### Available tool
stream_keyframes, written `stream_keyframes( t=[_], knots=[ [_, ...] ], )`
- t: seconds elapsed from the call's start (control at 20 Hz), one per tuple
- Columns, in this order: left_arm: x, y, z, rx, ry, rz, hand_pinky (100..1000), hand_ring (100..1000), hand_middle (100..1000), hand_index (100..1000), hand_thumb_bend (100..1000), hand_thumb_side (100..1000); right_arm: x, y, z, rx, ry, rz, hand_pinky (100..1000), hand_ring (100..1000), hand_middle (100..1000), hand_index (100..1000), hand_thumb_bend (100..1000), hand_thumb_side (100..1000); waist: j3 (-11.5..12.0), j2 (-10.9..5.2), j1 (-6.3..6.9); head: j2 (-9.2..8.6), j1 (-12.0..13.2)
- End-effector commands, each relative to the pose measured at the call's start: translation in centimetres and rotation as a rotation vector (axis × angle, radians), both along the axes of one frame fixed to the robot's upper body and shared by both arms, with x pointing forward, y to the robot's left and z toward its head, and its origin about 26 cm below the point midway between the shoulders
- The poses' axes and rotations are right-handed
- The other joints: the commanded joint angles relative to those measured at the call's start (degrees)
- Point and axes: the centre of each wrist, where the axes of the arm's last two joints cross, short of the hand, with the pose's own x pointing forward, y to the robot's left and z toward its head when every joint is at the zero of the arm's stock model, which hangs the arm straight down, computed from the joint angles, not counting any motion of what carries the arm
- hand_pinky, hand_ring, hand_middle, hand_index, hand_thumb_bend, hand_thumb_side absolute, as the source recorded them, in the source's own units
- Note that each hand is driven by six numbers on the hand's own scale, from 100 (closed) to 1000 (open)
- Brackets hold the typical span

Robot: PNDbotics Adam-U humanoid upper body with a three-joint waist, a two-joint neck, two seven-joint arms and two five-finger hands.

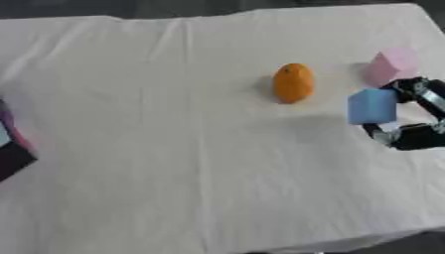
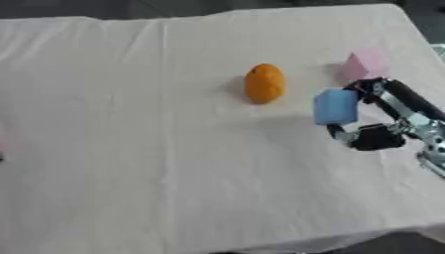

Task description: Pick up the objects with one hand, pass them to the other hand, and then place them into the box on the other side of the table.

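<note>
My right hand (image 2: 387,121) comes in from the right edge and is shut on a light blue block (image 2: 335,106), held between fingers above and thumb below, just over the white cloth. An orange fruit (image 1: 293,83) stands upright near the middle of the table, left of the block. A pink block (image 1: 391,65) sits behind the hand, close to the table's right edge. At the left edge a dark box (image 1: 10,149) with a purple rim shows only in part. My left hand is out of sight.
The white cloth (image 1: 174,149) covers the whole table, creased in long folds. The table's front edge runs along the bottom right, its far edge along the top.
</note>
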Motion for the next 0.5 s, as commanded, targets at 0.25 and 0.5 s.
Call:
stream_keyframes(
  t=[0.25, 0.5],
  knots=[
    [-0.3, -0.2, 7.2, 0.195, -0.188, -0.103, 1000, 766, 856, 840, 173, 750, 1.3, 2.4, 2.2, -0.005, -0.060, 0.106, 813, 767, 500, 576, 100, 100, 0.67, -2.48, 1.11, -1.60, 0.01],
    [-0.8, -1.9, 13.0, 0.445, -0.290, -0.224, 1000, 772, 855, 842, 167, 668, 2.4, 4.4, 3.3, 0.067, -0.066, 0.136, 807, 768, 494, 569, 100, 100, 0.94, -3.40, 1.73, -1.33, -0.38]
  ],
)
